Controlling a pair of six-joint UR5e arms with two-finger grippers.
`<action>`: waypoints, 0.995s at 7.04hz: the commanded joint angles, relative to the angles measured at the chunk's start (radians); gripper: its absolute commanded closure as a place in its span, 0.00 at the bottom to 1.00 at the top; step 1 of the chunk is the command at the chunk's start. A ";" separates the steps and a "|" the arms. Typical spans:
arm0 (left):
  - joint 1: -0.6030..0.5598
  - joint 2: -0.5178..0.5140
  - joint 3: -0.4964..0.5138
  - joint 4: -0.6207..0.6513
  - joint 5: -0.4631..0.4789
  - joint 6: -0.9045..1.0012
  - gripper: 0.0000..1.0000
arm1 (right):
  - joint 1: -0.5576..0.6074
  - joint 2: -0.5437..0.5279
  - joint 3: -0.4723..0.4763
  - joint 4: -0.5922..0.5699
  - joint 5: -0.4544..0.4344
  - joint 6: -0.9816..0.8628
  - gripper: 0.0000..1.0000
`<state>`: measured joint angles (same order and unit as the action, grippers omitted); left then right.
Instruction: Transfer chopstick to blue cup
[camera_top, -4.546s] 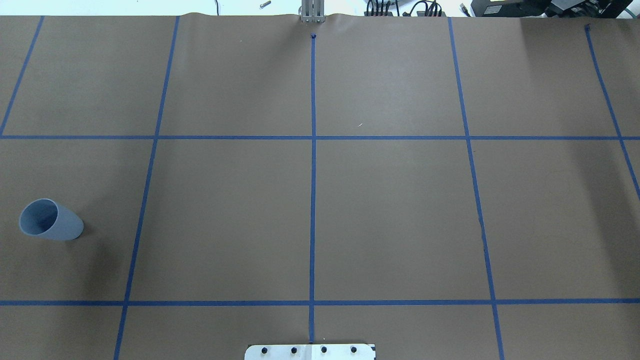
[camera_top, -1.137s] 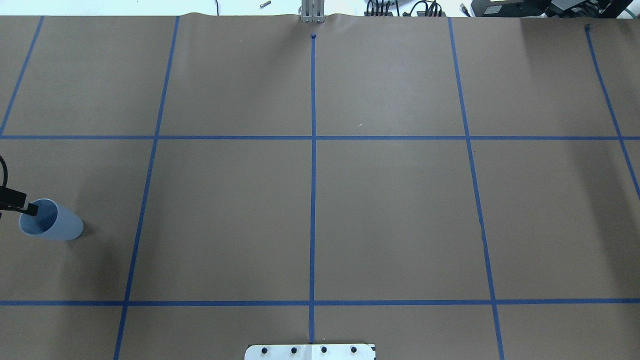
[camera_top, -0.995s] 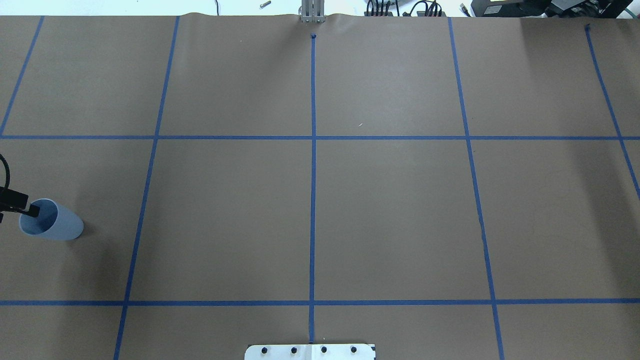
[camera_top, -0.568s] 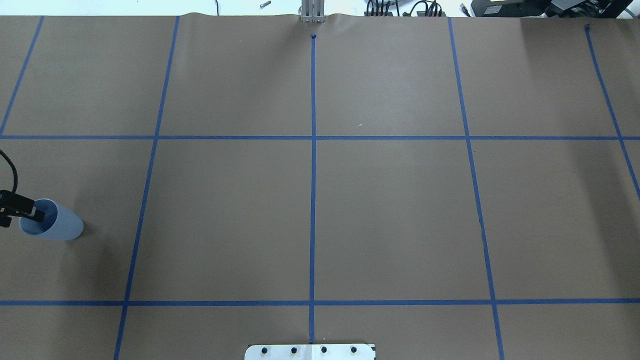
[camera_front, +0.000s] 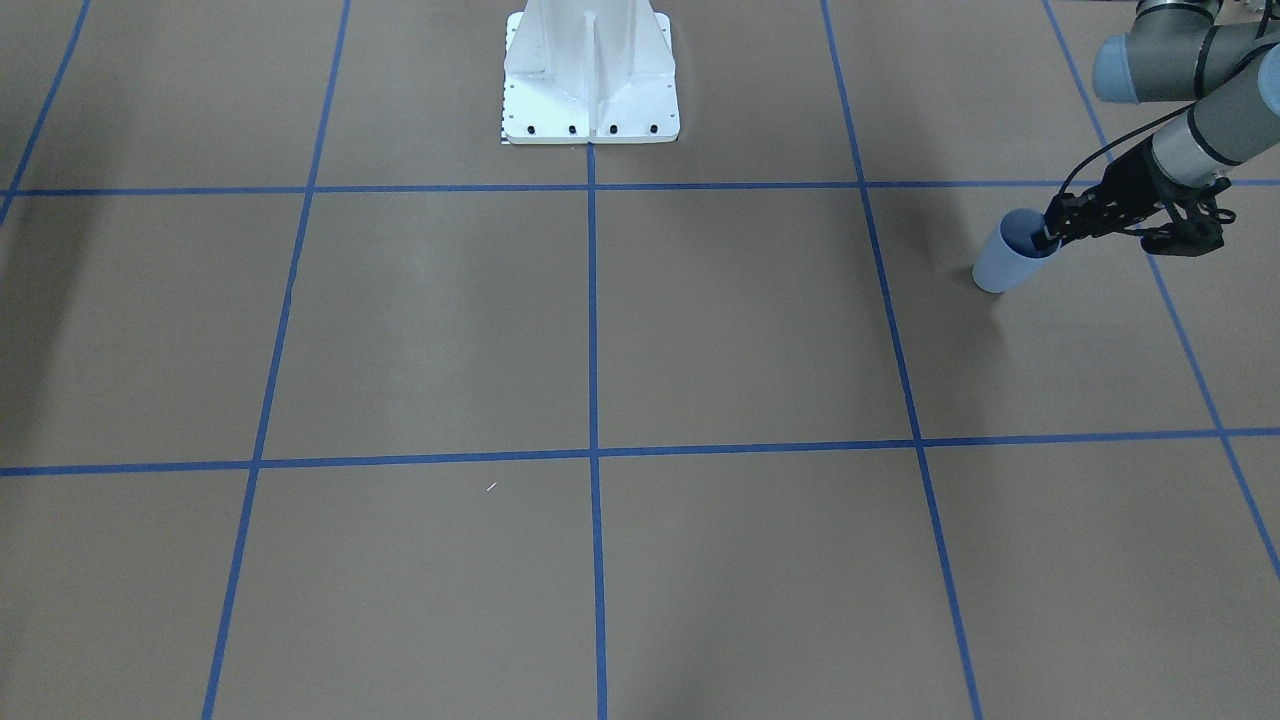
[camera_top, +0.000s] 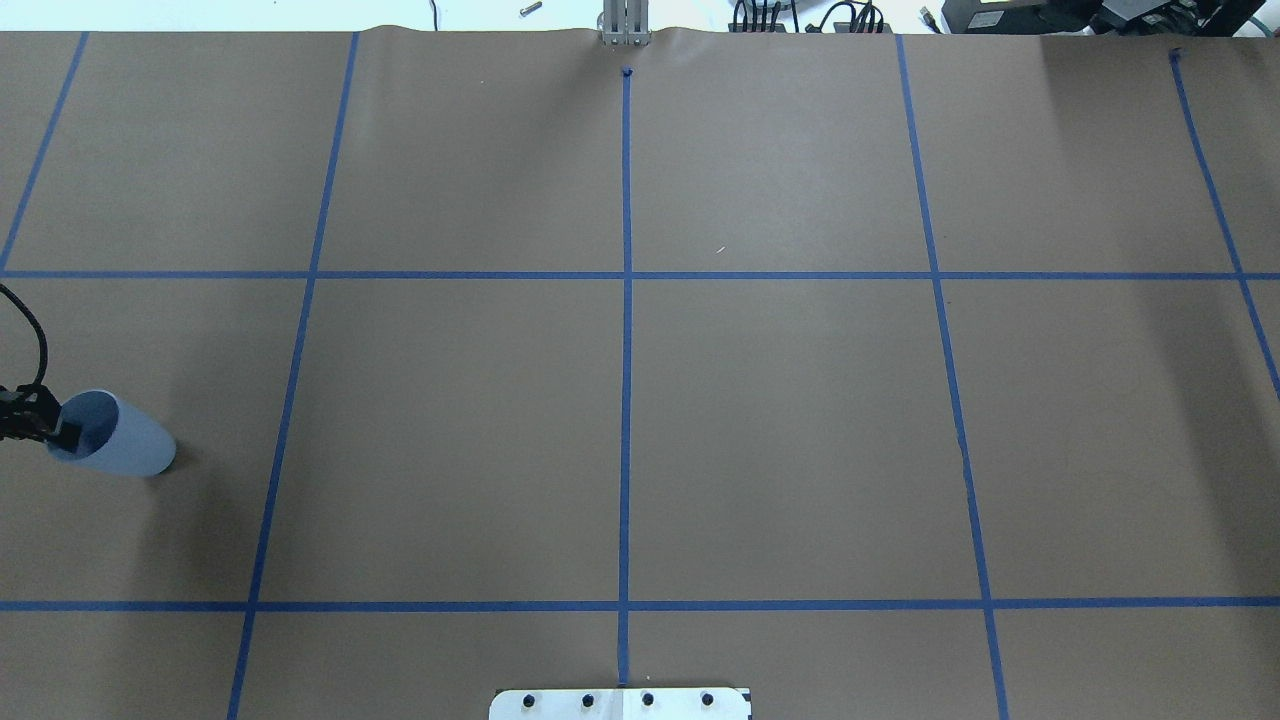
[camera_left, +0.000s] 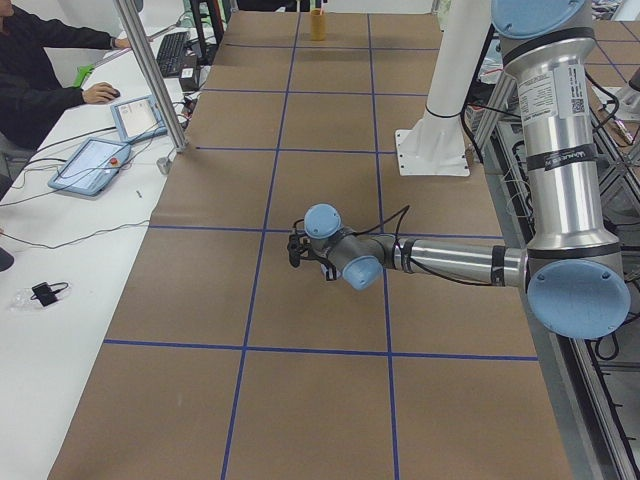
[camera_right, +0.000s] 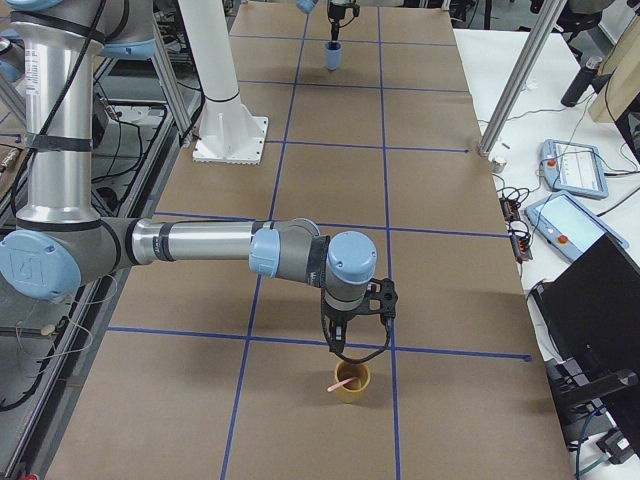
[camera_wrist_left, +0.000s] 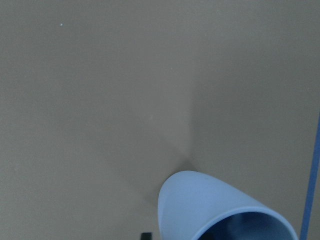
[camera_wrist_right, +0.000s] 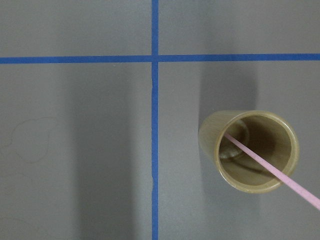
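The blue cup (camera_top: 120, 448) stands at the left side of the table; it also shows in the front view (camera_front: 1005, 265) and the left wrist view (camera_wrist_left: 220, 207). My left gripper (camera_top: 62, 432) is at the cup's mouth with one finger inside, and it looks shut on the rim (camera_front: 1045, 236). The pink chopstick (camera_wrist_right: 270, 171) leans in a yellow-brown cup (camera_wrist_right: 210, 135) at the table's right end (camera_right: 350, 383). My right gripper (camera_right: 340, 340) hangs just above that cup. It is open.
The white robot base (camera_front: 590, 90) stands at the middle of the near table edge. Blue tape lines divide the brown table cover (camera_top: 780, 430). In the left side view an operator (camera_left: 40, 70) sits at a side bench with tablets.
My left gripper came in from the left edge and reached the blue cup's rim. In the last half second the cup shifted slightly to the right with the fingers on it.
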<state>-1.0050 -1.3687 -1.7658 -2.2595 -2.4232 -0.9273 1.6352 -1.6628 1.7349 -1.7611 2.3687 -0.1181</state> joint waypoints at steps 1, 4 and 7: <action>-0.013 0.000 -0.094 0.014 -0.067 -0.086 1.00 | 0.000 0.000 0.000 0.000 0.000 0.000 0.00; 0.005 -0.352 -0.118 0.261 -0.091 -0.385 1.00 | 0.000 0.000 -0.003 -0.005 0.001 0.000 0.00; 0.188 -0.839 -0.066 0.807 0.172 -0.413 1.00 | -0.002 0.009 -0.025 -0.001 0.007 -0.003 0.00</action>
<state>-0.9040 -2.0346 -1.8594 -1.6324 -2.3787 -1.3254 1.6342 -1.6572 1.7154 -1.7624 2.3721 -0.1205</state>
